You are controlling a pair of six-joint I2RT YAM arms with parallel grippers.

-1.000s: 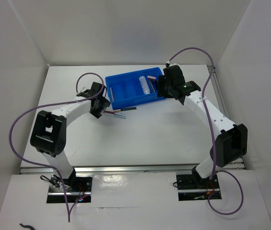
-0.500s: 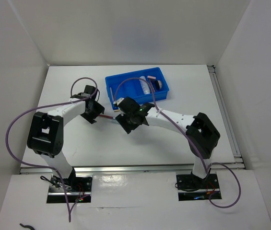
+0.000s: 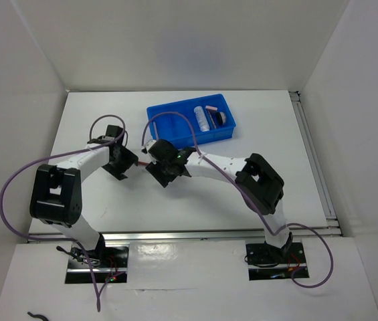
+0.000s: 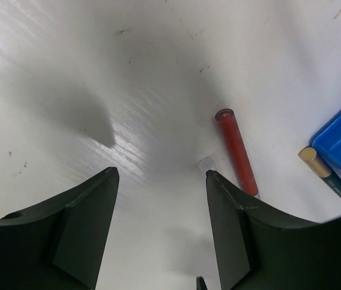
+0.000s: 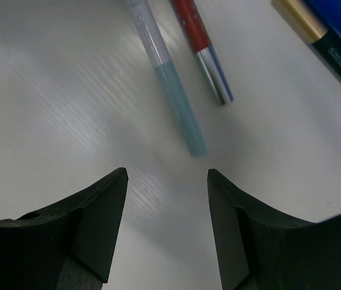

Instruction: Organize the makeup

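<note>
Left end effector (image 4: pixel 161 176): fingers spread wide, holding nothing, low over the white surface (image 3: pixel 195 207), to the left of the pencils.
Right end effector (image 5: pixel 167 175): fingers also spread apart and empty, pointed at the pencil group from the near side.
Red pencil (image 4: pixel 236 151): lies flat on the surface, outside the tray, just ahead and to the right of the left end effector's fingers; the right wrist view shows a silver section at one end.
Light blue pencil (image 5: pixel 173 90): has a clear cap section, lies flat just beside the red pencil and nearly parallel to it; its blue tip is nearest the gap between the right end effector's fingers, apart from them.
Dark green pencil (image 5: pixel 327 45): has a gold end and lies on the surface just beside the tray's corner; whether it touches the tray cannot be told.
Blue tray (image 3: pixel 175 127): stands at the far middle of the surface, beyond both end effectors.
Clear tube (image 3: pixel 203 118): lies inside the tray, in a right-hand compartment.
Pink square (image 3: pixel 211 108): inside the tray, near the far right corner.
Round compact (image 3: pixel 221 118): inside the tray, at the right end, just beside the tube; its details are too small to make out.
</note>
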